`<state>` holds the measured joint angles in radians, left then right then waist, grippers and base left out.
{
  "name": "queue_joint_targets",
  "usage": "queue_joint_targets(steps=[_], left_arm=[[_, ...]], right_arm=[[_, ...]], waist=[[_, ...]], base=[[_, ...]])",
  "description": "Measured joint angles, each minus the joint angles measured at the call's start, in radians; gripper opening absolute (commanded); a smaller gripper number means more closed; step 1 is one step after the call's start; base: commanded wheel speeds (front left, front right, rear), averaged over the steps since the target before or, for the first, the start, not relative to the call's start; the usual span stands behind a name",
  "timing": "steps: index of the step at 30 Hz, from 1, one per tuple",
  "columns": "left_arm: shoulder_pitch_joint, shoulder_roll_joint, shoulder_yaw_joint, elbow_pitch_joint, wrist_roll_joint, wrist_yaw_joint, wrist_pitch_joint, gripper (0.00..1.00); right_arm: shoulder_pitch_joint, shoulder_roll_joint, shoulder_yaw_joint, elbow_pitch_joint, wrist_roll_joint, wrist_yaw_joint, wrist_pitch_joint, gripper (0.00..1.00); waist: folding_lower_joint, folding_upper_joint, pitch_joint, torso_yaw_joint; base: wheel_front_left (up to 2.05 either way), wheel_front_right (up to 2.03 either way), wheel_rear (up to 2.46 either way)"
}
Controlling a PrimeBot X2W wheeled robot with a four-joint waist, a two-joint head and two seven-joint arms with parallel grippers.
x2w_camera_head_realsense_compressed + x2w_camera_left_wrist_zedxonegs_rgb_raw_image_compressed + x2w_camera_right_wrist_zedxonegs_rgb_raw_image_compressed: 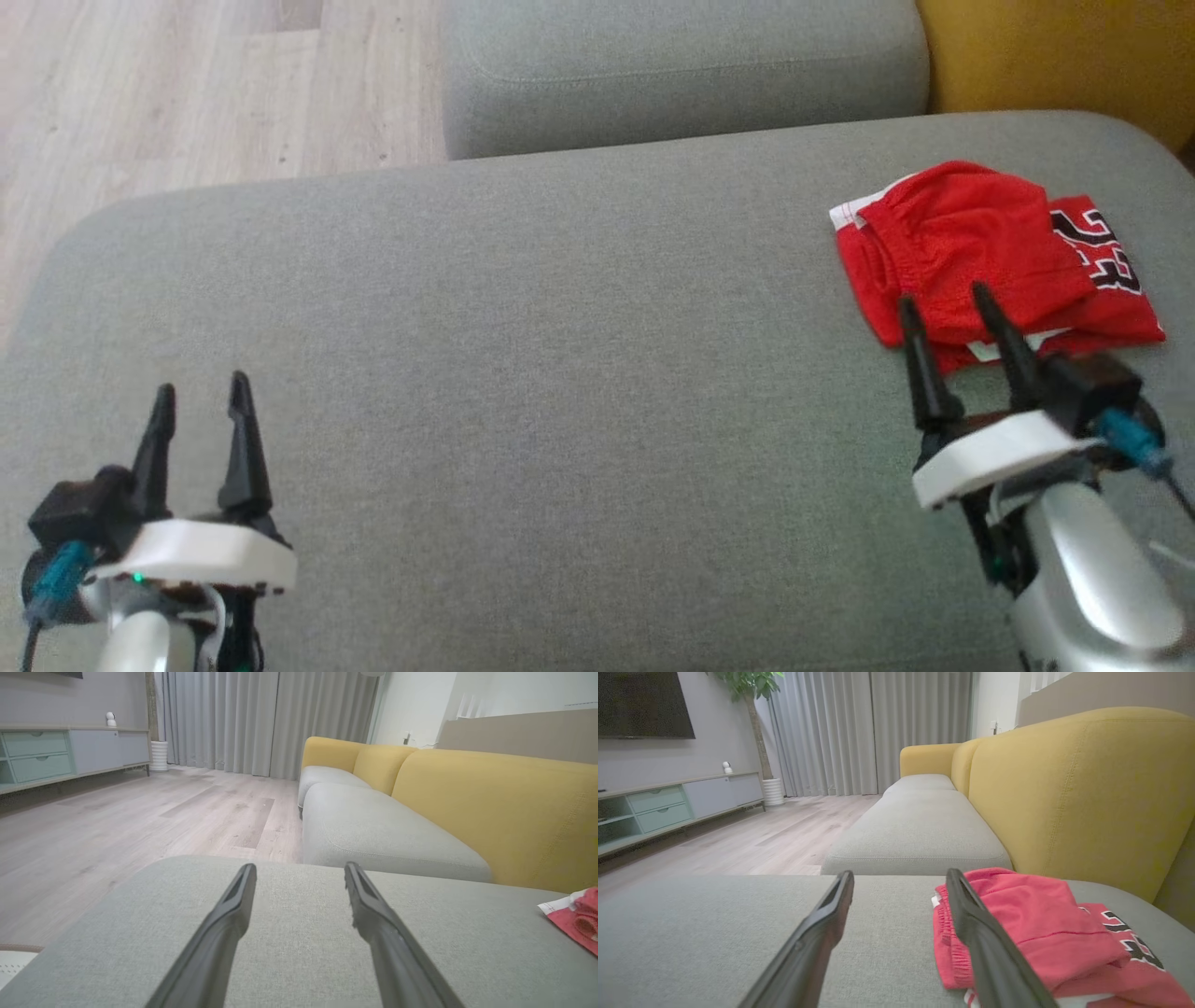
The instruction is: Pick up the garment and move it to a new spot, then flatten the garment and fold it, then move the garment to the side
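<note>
The garment [990, 261] is red with white trim and black numbers, folded into a compact bundle at the far right of the grey cushion [560, 373]. My right gripper [945, 304] stands open just in front of the bundle's near edge, fingertips over its left part, holding nothing. In the right wrist view the garment [1041, 933] lies right of and behind the right finger [971, 924]. My left gripper [201, 390] is open at the lower left, far from the cloth, above bare cushion. A corner of the garment [577, 917] shows at the right edge of the left wrist view.
A second grey seat cushion [681, 65] adjoins at the back. The yellow backrest [1064, 56] rises at the far right. Wooden floor [187, 93] lies beyond the cushion's left and far edges. A low cabinet [56, 756] and curtains [261, 718] stand across the room.
</note>
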<state>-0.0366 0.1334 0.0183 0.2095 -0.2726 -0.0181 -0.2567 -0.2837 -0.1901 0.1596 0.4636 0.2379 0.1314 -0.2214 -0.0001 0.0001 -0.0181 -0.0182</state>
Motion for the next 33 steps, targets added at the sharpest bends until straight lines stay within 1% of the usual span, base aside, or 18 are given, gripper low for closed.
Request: queue_joint_targets(steps=[1, 2, 5, 9, 14, 26, 27, 30, 33], left_arm=[[0.001, -0.002, 0.001, 0.011, 0.0, -0.01, 0.0, 1.0], [0.002, -0.007, 0.005, 0.019, 0.0, -0.01, 0.0, 1.0], [0.004, -0.015, 0.024, 0.046, 0.0, -0.037, 0.0, 1.0], [0.004, -0.018, 0.032, 0.077, 0.014, -0.053, 0.0, 1.0], [0.003, -0.038, 0.046, 0.09, 0.035, -0.069, 0.0, 1.0], [-0.008, -0.051, 0.069, 0.098, 0.062, -0.089, 0.0, 1.0], [-0.008, -0.052, 0.072, 0.101, 0.061, -0.089, 0.0, 0.0], [0.008, -0.059, 0.064, 0.142, 0.061, -0.088, 0.001, 0.0], [0.062, -0.076, 0.06, 0.191, 0.045, -0.088, 0.012, 0.0]], right_arm=[[0.011, 0.007, -0.001, -0.005, -0.011, 0.0, -0.006, 1.0], [0.016, 0.016, -0.001, -0.005, -0.019, 0.0, -0.009, 1.0], [0.022, 0.031, 0.0, -0.005, -0.034, 0.0, -0.019, 1.0], [0.037, 0.056, -0.002, -0.002, -0.047, 0.0, -0.026, 1.0], [0.037, 0.057, -0.005, -0.001, -0.049, 0.0, -0.027, 1.0], [0.037, 0.07, -0.002, -0.007, -0.053, 0.0, -0.029, 1.0], [0.037, 0.072, -0.001, -0.007, -0.053, 0.0, -0.029, 0.0], [0.059, 0.079, 0.001, 0.027, -0.053, 0.0, -0.028, 0.0], [0.134, 0.083, 0.0, 0.07, -0.038, 0.0, -0.019, 0.0]], waist=[[0.0, 0.0, -0.002, 0.002], [0.0, 0.0, -0.003, 0.003], [0.0, 0.0, -0.004, 0.004], [0.0, 0.0, -0.006, 0.006], [0.0, 0.0, -0.005, 0.005], [0.0, 0.0, -0.007, -0.001], [0.0001, 0.0, -0.007, -0.002], [0.0, 0.0, -0.008, -0.003], [0.0001, 0.0, -0.007, -0.003]], base=[[0.0, 0.0, 0.0], [0.0, 0.0, 0.0], [0.0, 0.0, 0.0], [0.0, 0.0, 0.0], [0.0, 0.0, 0.0], [0.0, 0.0, 0.0], [0.0, 0.0, 0.0], [0.0, 0.0, 0.0], [0.0, 0.0, 0.0]])
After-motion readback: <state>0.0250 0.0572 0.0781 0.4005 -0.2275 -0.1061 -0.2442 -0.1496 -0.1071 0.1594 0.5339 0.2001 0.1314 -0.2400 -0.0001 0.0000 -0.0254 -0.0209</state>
